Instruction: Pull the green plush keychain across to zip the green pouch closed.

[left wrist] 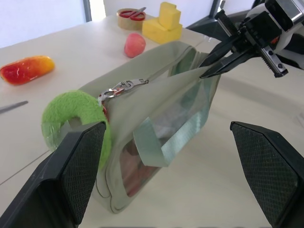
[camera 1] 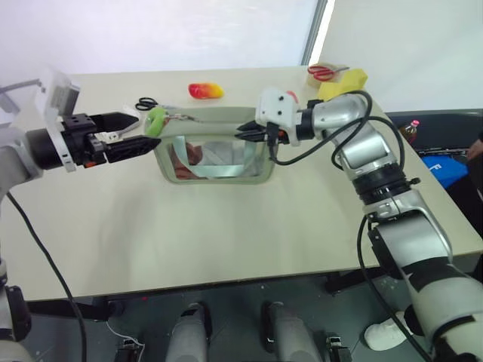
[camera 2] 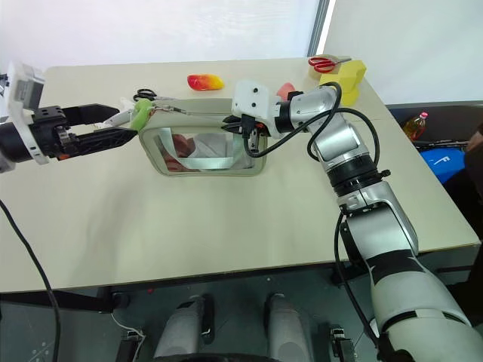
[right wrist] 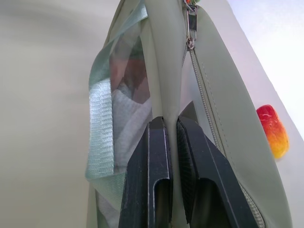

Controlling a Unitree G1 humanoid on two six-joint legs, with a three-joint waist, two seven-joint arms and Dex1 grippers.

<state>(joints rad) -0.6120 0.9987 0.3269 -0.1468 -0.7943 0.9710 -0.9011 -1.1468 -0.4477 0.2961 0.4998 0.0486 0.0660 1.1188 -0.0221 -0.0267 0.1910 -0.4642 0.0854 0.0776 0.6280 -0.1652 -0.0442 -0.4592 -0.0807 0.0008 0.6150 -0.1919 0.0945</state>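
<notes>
Right pincer (camera 1: 243,133) pinches the green pouch (camera 1: 215,154) edge; left pincer (camera 1: 130,133), spread, flanks the green plush keychain (camera 1: 155,121); zipping remains undone.

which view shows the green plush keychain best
The left wrist view: the green plush keychain sits close and large there, its ring shape and metal clasp to the zipper plain, just beside one wide-open left finger. Both eye views show it small at the green pouch's left end. The right wrist view catches merely a sliver by the zipper pull.
</notes>
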